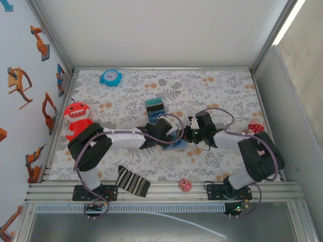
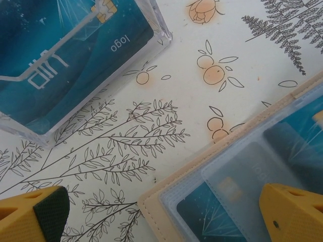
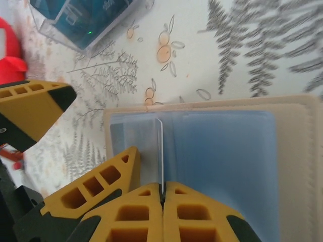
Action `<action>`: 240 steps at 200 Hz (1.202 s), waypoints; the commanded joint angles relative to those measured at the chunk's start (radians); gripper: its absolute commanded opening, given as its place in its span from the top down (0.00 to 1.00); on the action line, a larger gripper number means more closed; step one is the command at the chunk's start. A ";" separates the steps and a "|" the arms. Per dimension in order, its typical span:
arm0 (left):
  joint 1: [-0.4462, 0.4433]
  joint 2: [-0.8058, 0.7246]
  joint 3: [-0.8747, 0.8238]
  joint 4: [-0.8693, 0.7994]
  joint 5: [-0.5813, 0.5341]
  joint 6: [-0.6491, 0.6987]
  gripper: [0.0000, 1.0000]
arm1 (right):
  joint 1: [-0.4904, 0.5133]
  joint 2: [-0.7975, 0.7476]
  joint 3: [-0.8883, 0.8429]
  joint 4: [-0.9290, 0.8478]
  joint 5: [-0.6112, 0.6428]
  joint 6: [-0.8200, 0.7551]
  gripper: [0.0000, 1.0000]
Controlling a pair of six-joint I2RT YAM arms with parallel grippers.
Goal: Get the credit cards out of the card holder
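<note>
Right gripper [image 3: 162, 190] is clamped on a thin sheet [image 3: 161, 151] standing up from the open holder [image 3: 227, 161], card or sleeve unclear. Left gripper [image 2: 164, 214] gapes over the holder's tan edge, teal cards [image 2: 212, 217] pocketed inside. Holder lies mid-table [image 1: 222, 96]; a clear box [image 2: 30, 132] beyond holds a teal card stack [image 2: 65, 60].

Card holder [image 1: 174, 141] central on the table [image 1: 227, 96], card box [image 1: 155, 106] just behind, clock [image 1: 110, 77] at far edge, toy [image 1: 76, 118] at left.

Floral-print table [image 1: 222, 96]; plain white back wall [image 1: 161, 30]; left wall [image 1: 15, 43] with orange robot stickers [image 1: 19, 83]; aluminium frame rails [image 1: 166, 191].
</note>
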 commanded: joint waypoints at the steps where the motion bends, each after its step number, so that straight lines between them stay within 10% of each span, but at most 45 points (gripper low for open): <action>1: -0.004 -0.051 -0.014 -0.042 0.000 0.009 0.03 | 0.000 -0.087 0.062 -0.271 0.163 -0.152 1.00; 66: 0.033 -0.197 -0.006 -0.044 0.012 0.051 0.03 | 0.000 -0.209 0.141 -0.414 0.152 -0.319 1.00; 210: 0.232 -0.461 0.010 -0.106 0.713 0.436 0.00 | 0.110 -0.274 0.338 -0.538 -0.064 -0.684 1.00; 240: 0.252 -0.433 0.037 -0.140 0.839 0.482 0.16 | 0.128 -0.273 0.362 -0.559 -0.102 -0.724 1.00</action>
